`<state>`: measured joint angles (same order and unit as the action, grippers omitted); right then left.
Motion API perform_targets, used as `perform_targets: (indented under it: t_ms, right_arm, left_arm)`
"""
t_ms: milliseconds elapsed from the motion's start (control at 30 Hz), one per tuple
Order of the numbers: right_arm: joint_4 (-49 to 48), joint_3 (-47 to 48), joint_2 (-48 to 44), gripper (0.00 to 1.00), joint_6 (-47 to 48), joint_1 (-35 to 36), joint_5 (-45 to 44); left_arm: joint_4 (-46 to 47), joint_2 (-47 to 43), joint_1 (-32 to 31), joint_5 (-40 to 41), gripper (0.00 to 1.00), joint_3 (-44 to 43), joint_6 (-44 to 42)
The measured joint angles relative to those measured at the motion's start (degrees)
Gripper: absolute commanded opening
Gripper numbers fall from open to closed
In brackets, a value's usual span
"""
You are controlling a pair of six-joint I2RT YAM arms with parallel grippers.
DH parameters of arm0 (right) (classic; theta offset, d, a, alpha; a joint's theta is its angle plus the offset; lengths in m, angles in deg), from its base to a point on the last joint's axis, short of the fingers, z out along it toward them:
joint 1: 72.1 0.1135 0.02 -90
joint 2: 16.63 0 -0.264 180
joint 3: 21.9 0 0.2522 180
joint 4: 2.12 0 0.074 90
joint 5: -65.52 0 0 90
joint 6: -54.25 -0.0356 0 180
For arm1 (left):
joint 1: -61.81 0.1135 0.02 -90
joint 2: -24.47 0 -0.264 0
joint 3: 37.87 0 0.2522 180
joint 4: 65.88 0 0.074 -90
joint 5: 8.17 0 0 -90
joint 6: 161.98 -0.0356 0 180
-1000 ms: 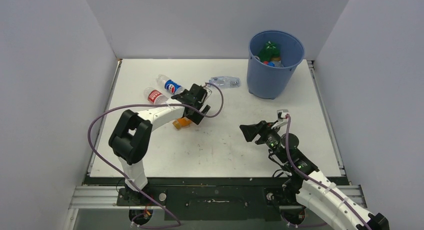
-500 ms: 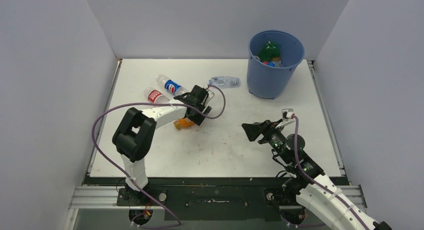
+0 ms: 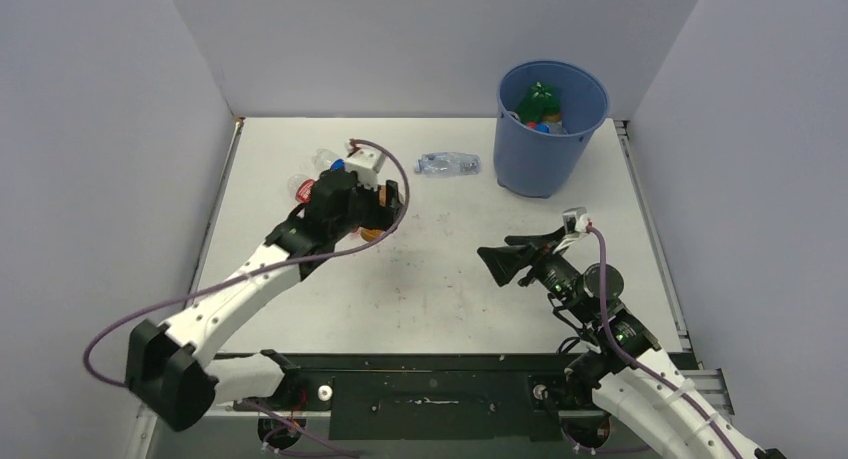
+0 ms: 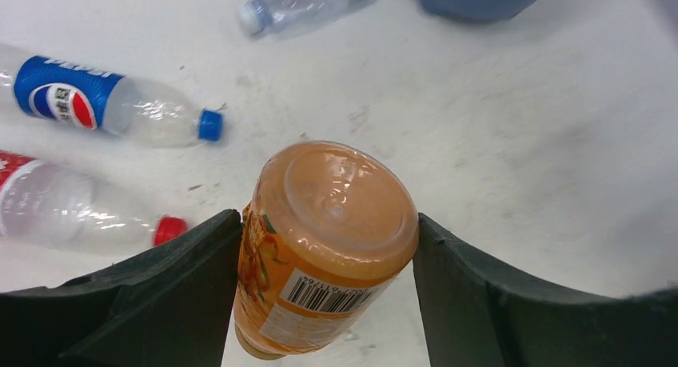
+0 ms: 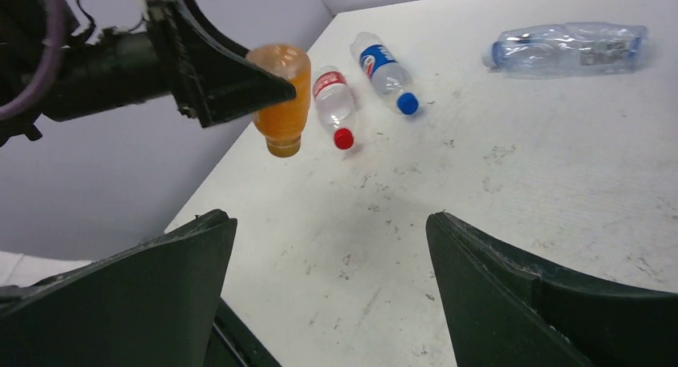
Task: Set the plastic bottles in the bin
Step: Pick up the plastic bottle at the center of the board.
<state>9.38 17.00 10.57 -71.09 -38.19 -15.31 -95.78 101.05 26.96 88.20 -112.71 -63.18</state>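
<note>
My left gripper (image 4: 328,217) is shut on an orange juice bottle (image 4: 328,239), held cap-down above the table with a finger on each side. On the table behind it lie a blue-label bottle (image 4: 96,103), a red-label bottle (image 4: 64,211) and a plain clear bottle (image 3: 450,163). The blue bin (image 3: 550,144) stands at the back right, with a green bottle (image 3: 540,101) and others inside. My right gripper (image 3: 493,262) hovers open and empty over the table's right half, pointing left toward the held bottle (image 5: 281,103).
White walls close the table in on the left, back and right. The clear bottle lies just left of the bin. The left arm's cable (image 3: 392,194) loops over the wrist. The table's near edge runs along a black rail (image 3: 430,364).
The left arm swung back and rose, lifting the orange bottle off the table; its jaws closed on the bottle. The right gripper's jaws opened wider.
</note>
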Motion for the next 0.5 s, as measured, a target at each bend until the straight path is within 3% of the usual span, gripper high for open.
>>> perform_targets:
  t_ms: [133, 233, 367, 500]
  right_arm:
    - [-4.83, -0.20, 2.45, 1.00, 0.02, 0.22, 7.98]
    - [-11.13, -0.98, 6.10, 1.00, -1.55, 1.11, 13.18]
    - [-17.11, -1.27, 10.91, 1.00, -2.45, 5.18, 14.45]
    - [-21.77, -1.09, 17.11, 1.00, -1.14, 13.53, 12.31]
  left_arm:
    - [15.67, -17.22, 0.85, -6.75, 0.20, 12.90, 13.68]
    - [28.04, -24.85, 1.25, -11.02, 0.17, 22.49, 26.29]
    - [42.12, -26.53, 1.33, -14.45, 0.14, 31.47, 41.86]
    - [53.77, -24.00, 1.38, -16.22, 0.12, 37.46, 54.47]
